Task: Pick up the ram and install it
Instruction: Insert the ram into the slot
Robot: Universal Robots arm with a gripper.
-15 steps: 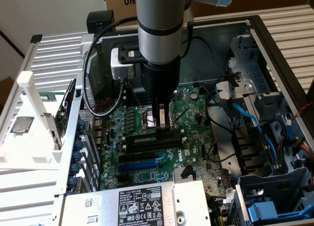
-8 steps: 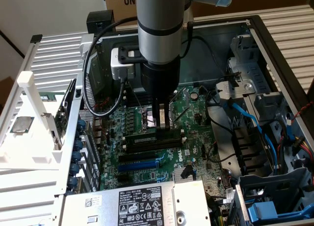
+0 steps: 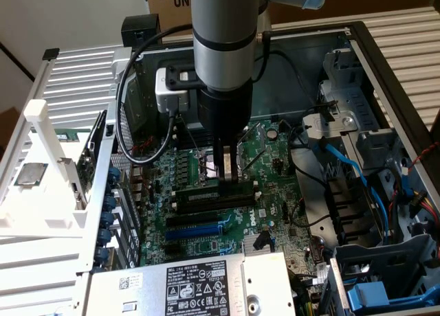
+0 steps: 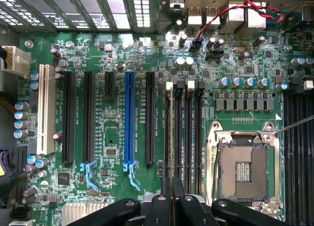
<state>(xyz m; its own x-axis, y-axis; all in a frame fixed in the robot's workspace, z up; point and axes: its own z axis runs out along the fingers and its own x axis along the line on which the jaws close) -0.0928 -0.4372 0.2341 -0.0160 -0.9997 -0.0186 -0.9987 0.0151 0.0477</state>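
Now you are looking at the gripper [image 3: 228,170] reaching down into the open computer case [image 3: 385,62] in the middle of the exterior frame, its fingers closing on the top edge of the ram [image 3: 214,193], which is standing on edge directly beneath them over the motherboard [image 3: 199,244]. In the wrist view the ram [image 4: 167,186] is showing only as a thin dark edge running up from the two fingertips [image 4: 159,206] over the memory slots [image 4: 182,132], four of them lying side by side beside the empty CPU socket [image 4: 244,169]. One blue expansion slot [image 4: 129,120] is sitting nearby, and one white slot [image 4: 45,108] is lying well apart from it.
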